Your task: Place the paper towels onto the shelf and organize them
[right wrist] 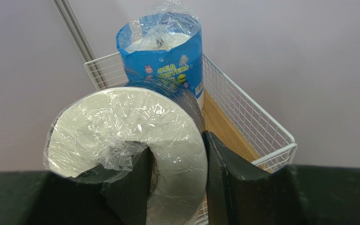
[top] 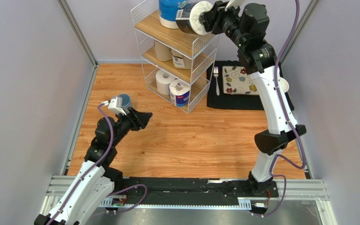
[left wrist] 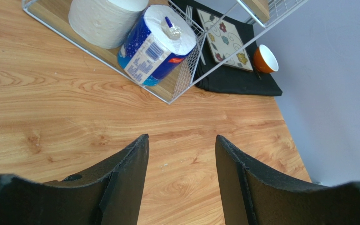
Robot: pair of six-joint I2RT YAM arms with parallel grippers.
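My right gripper (top: 211, 19) is shut on the dark-wrapped paper towel roll (top: 191, 18), holding it on its side over the top tier of the shelf (top: 200, 40). In the right wrist view one finger sits in the roll's (right wrist: 121, 126) core and the other outside its wall. A blue-plastic-wrapped roll (right wrist: 168, 56) stands upright just behind it. Two tan rolls (top: 163, 50) stand on the middle tier. On the bottom tier are a plain white roll (left wrist: 102, 18) and a blue-labelled roll (left wrist: 156, 44). My left gripper (left wrist: 182, 138) hangs open over the table, nothing between its fingers.
A black mat (left wrist: 243, 82) lies right of the shelf, with a flowered square plate (left wrist: 224, 40) and a fork (top: 216, 79) on it. An orange bowl (left wrist: 265, 58) stands at the mat's far edge. Grey walls close in both sides.
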